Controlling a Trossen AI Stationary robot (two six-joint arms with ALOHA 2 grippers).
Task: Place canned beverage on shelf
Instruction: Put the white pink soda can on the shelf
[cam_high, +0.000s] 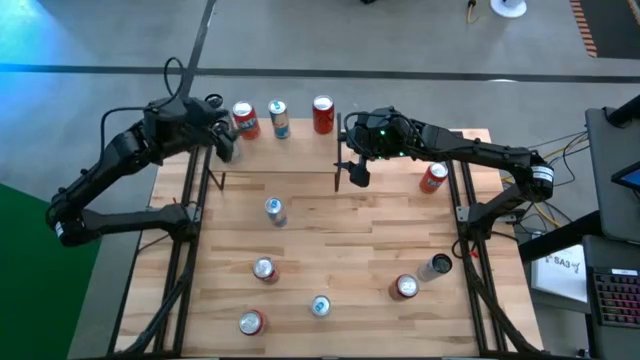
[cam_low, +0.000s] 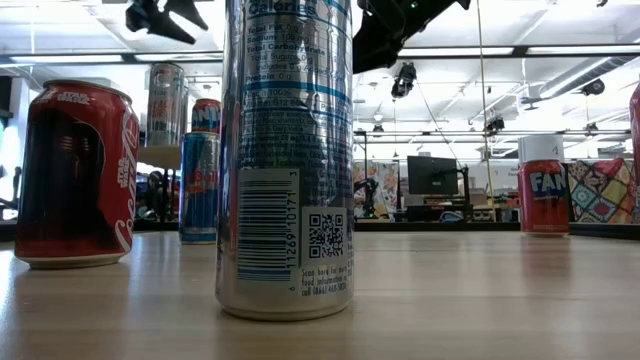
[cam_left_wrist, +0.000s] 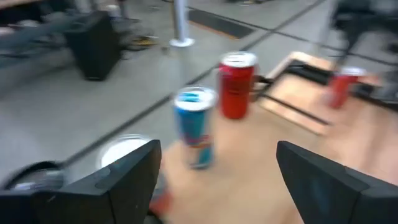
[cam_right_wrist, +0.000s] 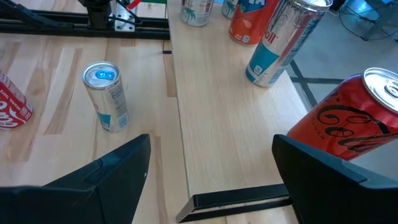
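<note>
The left gripper (cam_high: 226, 146) sits at the upper left of the overhead frame, over the left end of the shelf (cam_high: 280, 152), its fingers (cam_left_wrist: 127, 180) spread wide and holding nothing. Just to its right in that frame, three cans stand in a row along the shelf's far edge: an orange-and-blue can (cam_high: 244, 119) nearest the left gripper, a slim blue-and-silver can (cam_high: 279, 118) beside it, and a red can (cam_high: 322, 114) further right. The right gripper (cam_high: 357, 175) hangs at upper centre of the overhead frame, just off the shelf's right end and below the red can in the picture; its jaws also stand wide and empty. In the right wrist picture the red can (cam_right_wrist: 348, 127) fills the right side, showing part of a black script logo, while the slim can (cam_right_wrist: 281, 40) leans in at top centre. A silver can with a blue top (cam_high: 274, 210) stands on the table (cam_high: 340, 270) below the shelf at centre frame, apart from both grippers. In the level view, a tall silver can (cam_low: 287, 155) at centre shows a barcode, a QR code and the cut-off word "Calories"; a red can (cam_low: 75, 175) at left reads "Star Wars", and an orange can (cam_low: 543, 185) at right shows "FAN".
</note>
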